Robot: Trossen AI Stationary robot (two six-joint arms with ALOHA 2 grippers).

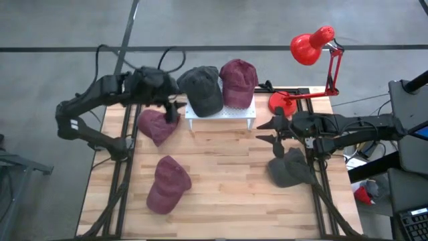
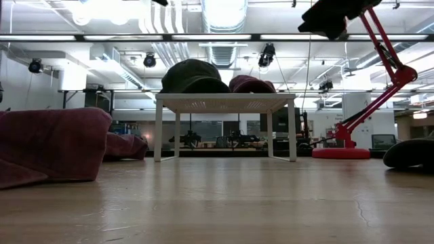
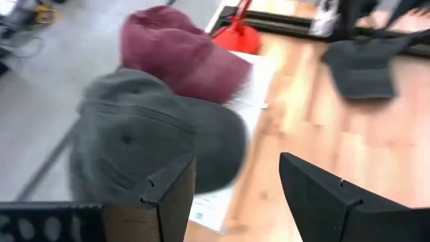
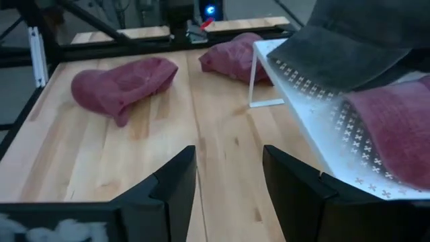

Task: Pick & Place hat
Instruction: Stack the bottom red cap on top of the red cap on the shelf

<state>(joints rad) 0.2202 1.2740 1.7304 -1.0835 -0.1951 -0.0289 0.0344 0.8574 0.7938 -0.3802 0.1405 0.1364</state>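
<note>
2 hats, grey [image 1: 202, 89] & maroon [image 1: 237, 82], sit on rack [image 1: 221, 112] betw. both pincers; 3 left on worktop [image 1: 227, 174]: left pincer [image 1: 175, 107] open, empty, by rack; right pincer [image 1: 273, 132] open, empty, beside grey hat [image 1: 291, 169].

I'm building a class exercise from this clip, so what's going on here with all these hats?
A two-armed robot is sorting hats on a wooden table. A dark grey hat and a maroon hat sit on a small white rack. The left hand hangs open beside the rack, near another maroon hat. The right hand is open and empty, just beside a dark hat on the table. A third maroon hat lies at the front.
</note>
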